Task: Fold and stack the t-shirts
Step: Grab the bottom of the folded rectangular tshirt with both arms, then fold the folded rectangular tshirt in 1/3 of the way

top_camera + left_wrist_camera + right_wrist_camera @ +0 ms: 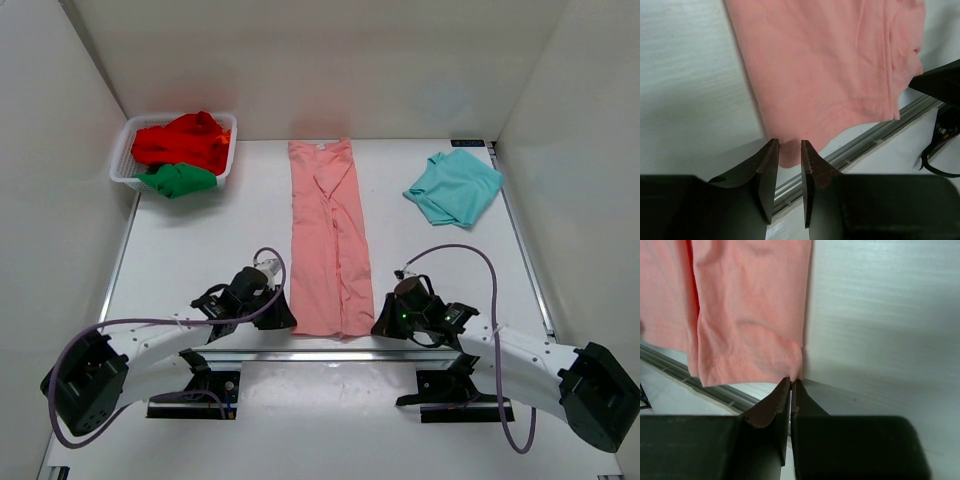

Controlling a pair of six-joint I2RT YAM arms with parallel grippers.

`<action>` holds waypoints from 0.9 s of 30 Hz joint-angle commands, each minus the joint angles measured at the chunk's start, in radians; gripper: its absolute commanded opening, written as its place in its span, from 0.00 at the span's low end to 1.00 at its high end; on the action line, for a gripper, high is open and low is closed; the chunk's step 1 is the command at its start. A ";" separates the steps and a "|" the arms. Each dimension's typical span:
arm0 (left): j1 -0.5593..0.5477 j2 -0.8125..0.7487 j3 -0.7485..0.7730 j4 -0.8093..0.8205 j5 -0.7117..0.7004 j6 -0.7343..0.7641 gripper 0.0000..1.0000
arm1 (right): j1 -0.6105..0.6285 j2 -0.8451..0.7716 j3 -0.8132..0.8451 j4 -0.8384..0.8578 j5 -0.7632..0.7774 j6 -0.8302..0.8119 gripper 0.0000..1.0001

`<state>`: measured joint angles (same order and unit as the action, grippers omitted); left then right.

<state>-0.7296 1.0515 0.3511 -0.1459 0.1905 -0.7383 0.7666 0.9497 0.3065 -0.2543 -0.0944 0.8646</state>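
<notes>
The white mesh basket (119, 170), upper left, held a red t-shirt (185, 140) and a green t-shirt (178, 180). The salmon-pink t-shirt (328, 240) lay centre, the teal t-shirt (455, 187) upper right. The left gripper (789, 145) had its jaws narrowly apart at one pink hem corner; the right gripper (791, 381) pinched the other.

Overhead plus close wrist views (common: pink t-shirt (330, 240))

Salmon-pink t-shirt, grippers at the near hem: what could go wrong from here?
Right gripper seems shut on just a corner tip of the salmon-pink t-shirt, so it may slip out on lifting.
Left gripper is open with little fabric between its jaws and may catch one layer.
The hem lies at the edge rail, so it could snag.
</notes>
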 commanded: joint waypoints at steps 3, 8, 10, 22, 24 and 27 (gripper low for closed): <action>-0.045 0.016 -0.001 0.005 -0.026 -0.029 0.34 | 0.025 -0.065 -0.026 -0.026 -0.001 0.040 0.00; -0.085 0.064 0.019 -0.033 -0.036 -0.024 0.25 | 0.085 -0.029 0.022 -0.046 -0.013 0.033 0.00; -0.102 0.071 0.025 -0.043 -0.046 -0.023 0.14 | 0.114 -0.017 0.042 -0.060 -0.013 0.034 0.01; -0.057 -0.067 0.035 -0.136 -0.074 -0.015 0.48 | 0.134 -0.029 0.057 -0.076 -0.010 0.030 0.00; -0.056 -0.077 0.051 -0.153 -0.086 -0.006 0.52 | 0.128 -0.020 0.060 -0.086 -0.010 0.028 0.00; -0.060 -0.065 0.051 -0.172 -0.091 -0.007 0.52 | 0.126 -0.031 0.057 -0.073 -0.013 0.022 0.00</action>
<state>-0.7914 0.9951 0.3717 -0.2733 0.1280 -0.7567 0.8997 0.9398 0.3378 -0.3298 -0.1040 0.8940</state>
